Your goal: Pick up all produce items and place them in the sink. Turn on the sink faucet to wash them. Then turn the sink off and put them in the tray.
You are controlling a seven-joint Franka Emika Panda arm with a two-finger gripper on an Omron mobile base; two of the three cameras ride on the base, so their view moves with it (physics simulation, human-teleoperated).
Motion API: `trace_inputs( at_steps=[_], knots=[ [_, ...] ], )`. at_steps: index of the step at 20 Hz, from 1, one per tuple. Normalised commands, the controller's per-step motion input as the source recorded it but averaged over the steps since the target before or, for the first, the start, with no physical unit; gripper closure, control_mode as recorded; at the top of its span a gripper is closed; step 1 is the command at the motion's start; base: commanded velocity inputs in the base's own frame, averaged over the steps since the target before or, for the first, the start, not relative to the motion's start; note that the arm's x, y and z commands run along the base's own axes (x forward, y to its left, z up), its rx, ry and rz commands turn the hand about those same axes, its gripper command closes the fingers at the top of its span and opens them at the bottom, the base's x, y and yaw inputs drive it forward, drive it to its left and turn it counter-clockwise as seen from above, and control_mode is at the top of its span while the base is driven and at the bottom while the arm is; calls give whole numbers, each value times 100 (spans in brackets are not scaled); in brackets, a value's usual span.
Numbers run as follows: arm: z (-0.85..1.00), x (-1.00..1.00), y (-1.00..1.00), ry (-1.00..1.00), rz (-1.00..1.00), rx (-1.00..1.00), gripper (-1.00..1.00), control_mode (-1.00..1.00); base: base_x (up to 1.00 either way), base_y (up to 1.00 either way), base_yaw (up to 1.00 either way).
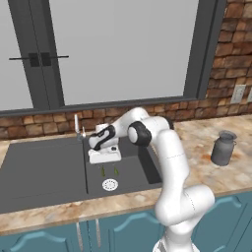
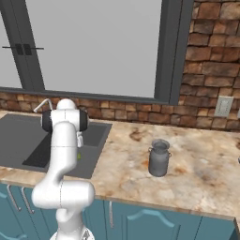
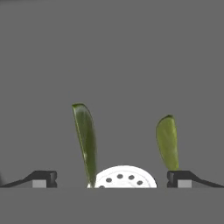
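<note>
Claw (image 3: 111,179) spread wide over two produce items (image 3: 85,140) flanking the drain (image 3: 124,177).

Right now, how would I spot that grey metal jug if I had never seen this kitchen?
Start at the dark grey sink set in the speckled stone counter under the big window. Go right along the counter, past the white arm, toward the brick wall. The jug stands alone there: upright, grey metal, narrow-necked, the one freestanding item on the stone.
</note>
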Motion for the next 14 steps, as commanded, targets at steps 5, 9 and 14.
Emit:
trace_inputs(
  at_steps=[5,9,14],
  knots=[
    [-13,0,0,0,5,0,-100,-100,0,0,0],
    [-11,0,0,0,5,0,-100,-100,0,0,0],
    [-17,-6,0,-5,5,0,-100,-100,0,0,0]
  ],
)
